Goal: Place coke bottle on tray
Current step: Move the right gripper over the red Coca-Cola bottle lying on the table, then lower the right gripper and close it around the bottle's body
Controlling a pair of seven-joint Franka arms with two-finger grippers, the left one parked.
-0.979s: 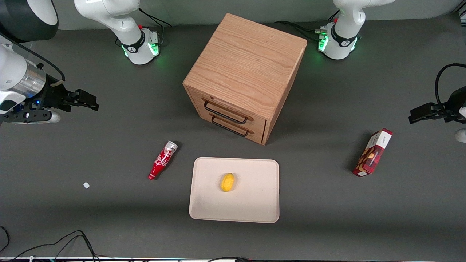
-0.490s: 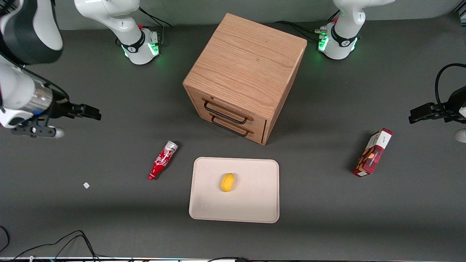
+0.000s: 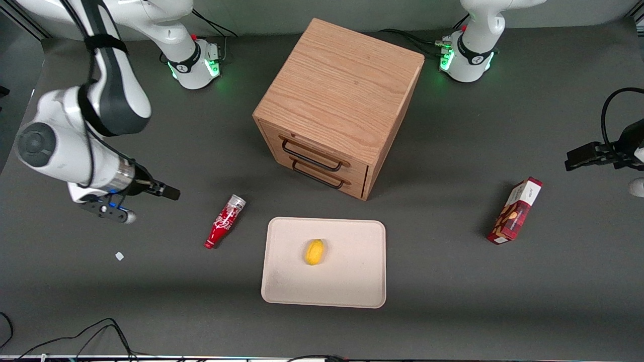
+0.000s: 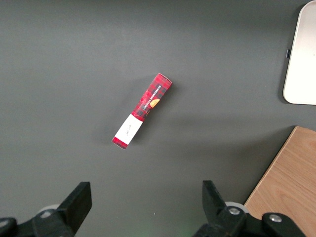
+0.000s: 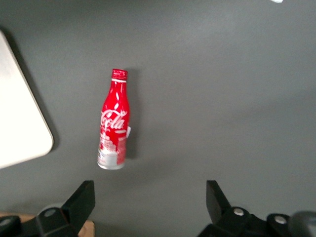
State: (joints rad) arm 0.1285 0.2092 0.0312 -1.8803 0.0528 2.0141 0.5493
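In the front view you will find the gripper (image 3: pixel 168 192) at the left middle of the frame, hanging over bare table (image 3: pixel 453 301) toward the working arm's end, near the bottle (image 3: pixel 225 221) but apart from it. In the right wrist view its two fingers (image 5: pixel 81 200) stand spread wide with nothing between them, and the bottle (image 5: pixel 114 119) lies clear of both.

Locate the bottle just left of centre in the front view. It lies on its side on the table, silvery base pointing toward the cabinet (image 3: pixel 338 105) and red cap pointing toward the front camera. It rests beside the tray (image 3: pixel 352 281), close to its edge but not touching it.

The tray sits flat in the lower centre of the front view, nearer to the camera than the cabinet. A small yellow fruit (image 3: pixel 314 252) lies on it, roughly at its middle.

The cabinet stands at upper centre, its two dark-handled drawers closed.

A red snack box (image 3: pixel 515 210) lies at the right middle of the frame, toward the parked arm's end. A small white scrap (image 3: pixel 119 256) lies at lower left.
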